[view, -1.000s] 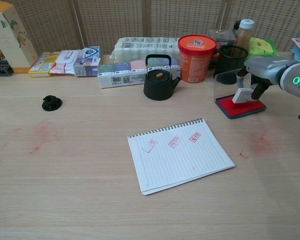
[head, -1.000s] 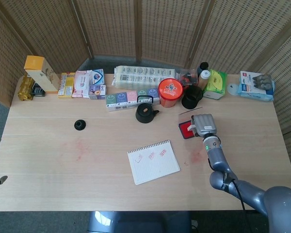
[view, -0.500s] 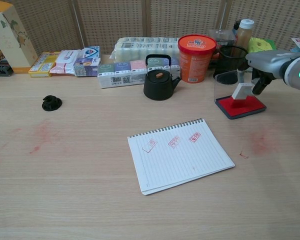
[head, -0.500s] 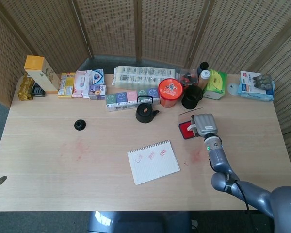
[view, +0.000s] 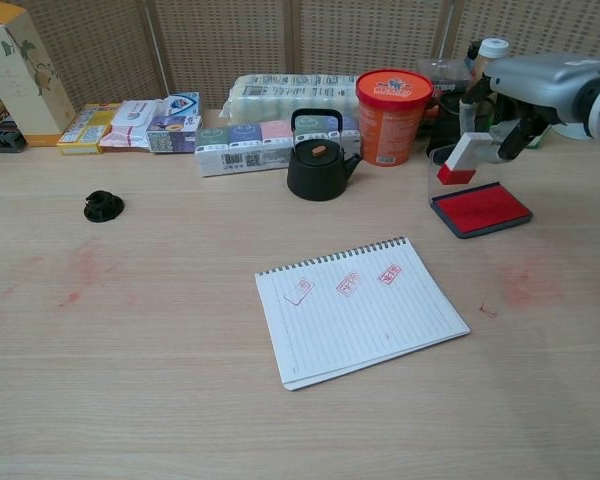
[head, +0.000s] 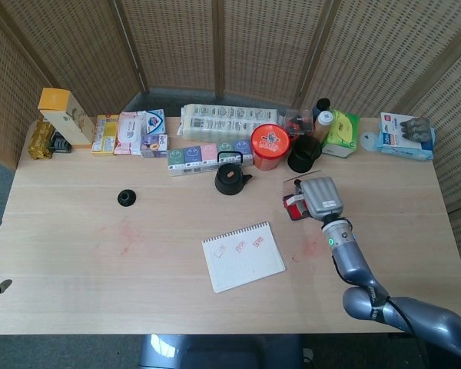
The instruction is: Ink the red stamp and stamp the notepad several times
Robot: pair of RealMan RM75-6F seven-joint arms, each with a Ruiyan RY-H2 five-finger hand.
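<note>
At the upper right of the chest view, the red stamp point(view: 463, 158) is being held by the right hand point(view: 525, 95), its fingers closed around the white body, and is being kept tilted in the air above the ink pad point(view: 480, 208), apart from its red surface. The notepad point(view: 358, 308) is lying in the lower centre of the frame, well apart from the stamp, with three red marks along its upper edge. The left hand is being shown only at the far left edge of the head view.
</note>
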